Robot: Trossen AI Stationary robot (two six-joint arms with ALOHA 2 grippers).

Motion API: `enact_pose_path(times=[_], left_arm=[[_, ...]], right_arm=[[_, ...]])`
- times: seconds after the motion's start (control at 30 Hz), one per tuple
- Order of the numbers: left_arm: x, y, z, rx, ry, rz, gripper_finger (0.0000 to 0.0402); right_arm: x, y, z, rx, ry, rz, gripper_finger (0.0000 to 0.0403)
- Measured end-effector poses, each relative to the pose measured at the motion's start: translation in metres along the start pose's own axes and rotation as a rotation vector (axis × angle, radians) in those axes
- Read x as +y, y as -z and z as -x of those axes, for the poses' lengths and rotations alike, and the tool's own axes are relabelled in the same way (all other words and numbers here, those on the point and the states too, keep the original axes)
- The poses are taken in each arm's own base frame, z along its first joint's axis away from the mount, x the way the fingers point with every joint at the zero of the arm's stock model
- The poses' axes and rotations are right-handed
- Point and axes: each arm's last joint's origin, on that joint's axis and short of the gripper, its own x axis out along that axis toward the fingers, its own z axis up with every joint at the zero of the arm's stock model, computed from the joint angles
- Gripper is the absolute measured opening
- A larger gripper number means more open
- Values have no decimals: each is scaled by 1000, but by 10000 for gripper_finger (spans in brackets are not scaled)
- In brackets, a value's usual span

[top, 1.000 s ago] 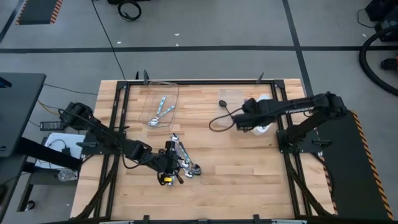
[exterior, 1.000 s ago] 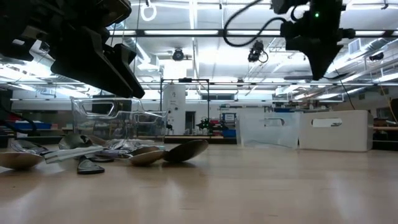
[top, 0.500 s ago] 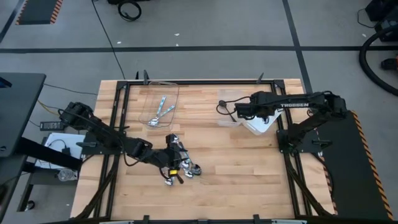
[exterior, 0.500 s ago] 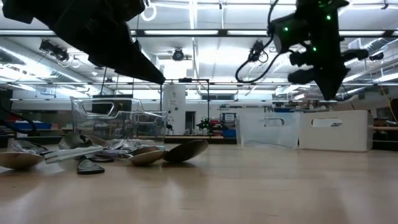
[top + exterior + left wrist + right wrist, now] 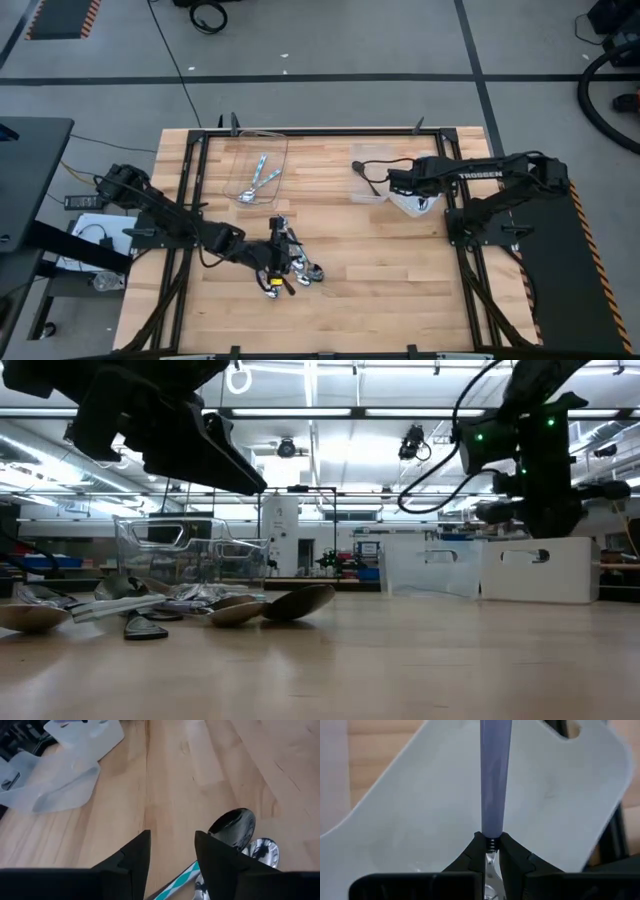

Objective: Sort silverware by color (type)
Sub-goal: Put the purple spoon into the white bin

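A heap of spoons (image 5: 297,266) lies on the table's near-left part, some shiny with light-blue handles, some dark. It also shows in the low view as a heap of spoons (image 5: 190,605). My left gripper (image 5: 274,256) hovers open over it. In the left wrist view its fingers (image 5: 172,855) stand clear of a dark spoon bowl (image 5: 233,824) and a teal handle (image 5: 176,881). Two blue-handled spoons (image 5: 258,177) lie in the far-left clear container (image 5: 282,150). My right gripper (image 5: 399,185) is shut on a pale-blue-handled spoon (image 5: 494,775) in a white container (image 5: 422,203). My right gripper pinches the spoon between its two fingertips (image 5: 476,847) at the handle's lower end (image 5: 490,831), where it meets the shiny metal neck. The handle runs straight out ahead of the fingers. The spoon is lowered into the white container (image 5: 420,820).
A second clear container (image 5: 372,168) sits just left of the white one on the far right. A cable (image 5: 362,172) loops from the right arm over it. Bare wood stretches across the table's middle and near right. Metal frame rails border the table.
My right gripper, holding the spoon, has moved toward the table's right edge and come lower over the white container. My left gripper has shifted slightly toward the far edge above the heap and stays open. The spoons on the table have not moved.
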Motion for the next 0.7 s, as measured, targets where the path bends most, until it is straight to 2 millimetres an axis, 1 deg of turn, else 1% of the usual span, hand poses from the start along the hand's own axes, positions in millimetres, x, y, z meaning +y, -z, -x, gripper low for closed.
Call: enact_pose_path(times=[0.13, 0.23, 0.37, 0.53, 0.7], left_arm=[[6, 0, -3, 7, -19, 4, 162], [11, 1, -5, 15, -35, 0, 162], [14, 3, -7, 35, -45, -3, 162], [14, 5, -7, 54, -45, -1, 163], [14, 10, -6, 105, -41, -29, 163]], right_arm=[[1, -1, -6, 31, -19, 4, 41], [3, -3, -7, 26, -41, 33, 53], [6, -6, -8, 20, -64, 62, 84], [5, -8, -9, 65, -68, 95, 129], [1, -9, -3, 55, -113, 130, 161]])
